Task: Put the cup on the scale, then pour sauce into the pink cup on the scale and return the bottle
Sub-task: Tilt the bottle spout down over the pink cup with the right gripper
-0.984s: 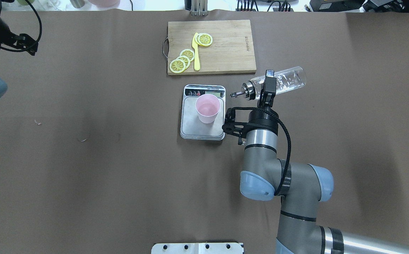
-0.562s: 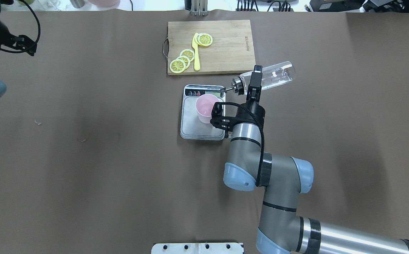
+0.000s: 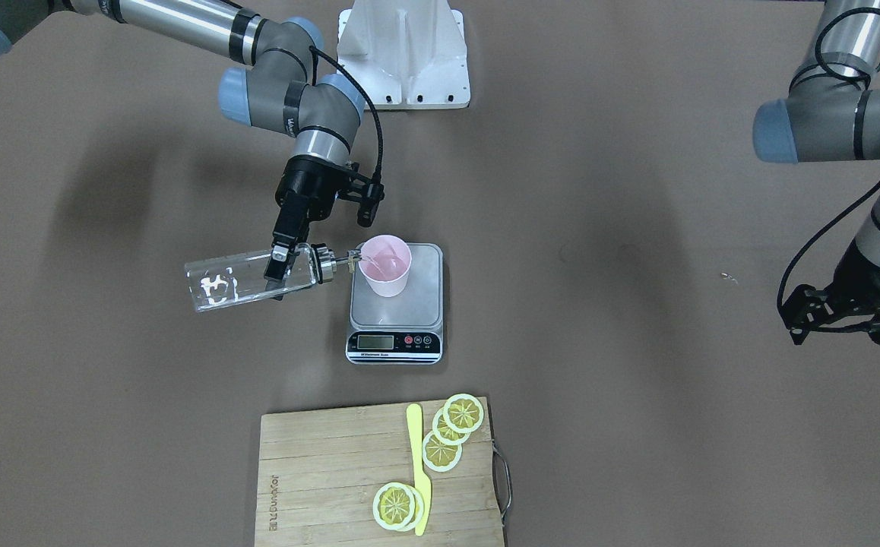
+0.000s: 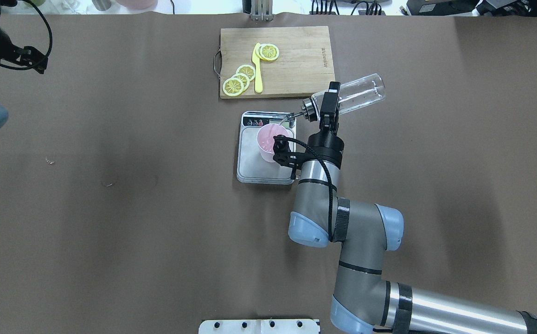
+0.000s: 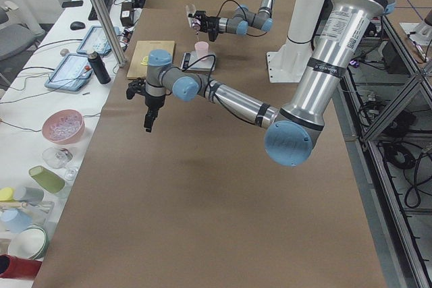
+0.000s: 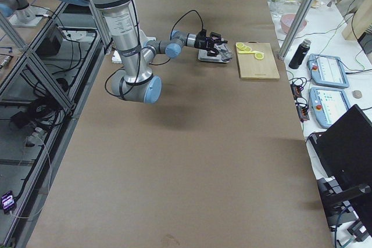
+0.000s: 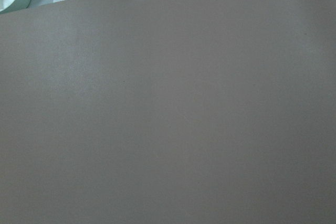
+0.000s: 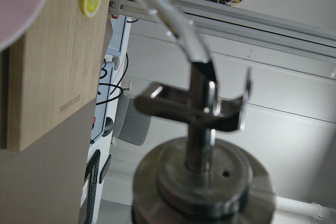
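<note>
- Brown paper covers the worktop (image 4: 111, 208), where the scale (image 4: 254, 172) carries the pink cup (image 4: 268, 141) upright on its steel platform.
- Clamped on the glass bottle (image 4: 361, 92) near its neck, the right hand (image 4: 328, 103) has slid left. A second ago it hung to the right of the scale. Now the metal spout (image 4: 290, 118) reaches the cup's rim.
- Lying almost level with the spout slightly down, the glass bottle is pouring. A thin stream of sauce is discernible.
- Well away at the worktop's left end hangs the left hand (image 5: 147, 119). Whether it is open or closed cannot be told.
</note>
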Controlling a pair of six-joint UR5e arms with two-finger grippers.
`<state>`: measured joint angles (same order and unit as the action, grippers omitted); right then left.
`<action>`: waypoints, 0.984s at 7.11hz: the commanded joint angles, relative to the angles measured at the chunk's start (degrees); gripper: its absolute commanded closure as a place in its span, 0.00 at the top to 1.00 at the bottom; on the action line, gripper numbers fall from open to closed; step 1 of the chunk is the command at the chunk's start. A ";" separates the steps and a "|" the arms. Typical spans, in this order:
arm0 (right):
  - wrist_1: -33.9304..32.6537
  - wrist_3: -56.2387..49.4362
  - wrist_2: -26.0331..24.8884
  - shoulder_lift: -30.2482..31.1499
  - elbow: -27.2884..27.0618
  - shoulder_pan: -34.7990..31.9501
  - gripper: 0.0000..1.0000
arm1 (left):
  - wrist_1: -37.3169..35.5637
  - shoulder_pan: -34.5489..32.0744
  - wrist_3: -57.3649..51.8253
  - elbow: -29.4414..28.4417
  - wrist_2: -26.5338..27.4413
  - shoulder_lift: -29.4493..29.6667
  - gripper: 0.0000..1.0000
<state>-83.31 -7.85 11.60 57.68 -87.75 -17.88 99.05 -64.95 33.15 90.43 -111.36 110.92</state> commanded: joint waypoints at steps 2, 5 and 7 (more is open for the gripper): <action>0.95 0.90 -0.70 0.06 0.21 0.39 0.00 | 0.00 0.00 0.08 -0.25 0.00 0.00 0.98; 13.05 4.58 5.69 1.12 0.21 0.04 0.00 | -0.09 -0.09 0.16 0.01 0.00 0.44 0.98; 13.61 13.96 11.05 1.47 -0.49 -0.49 0.00 | -0.18 -0.09 0.16 0.09 0.09 0.79 0.98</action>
<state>-70.55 0.78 19.33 58.87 -87.79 -18.05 98.92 -65.03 33.30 90.45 -111.34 111.52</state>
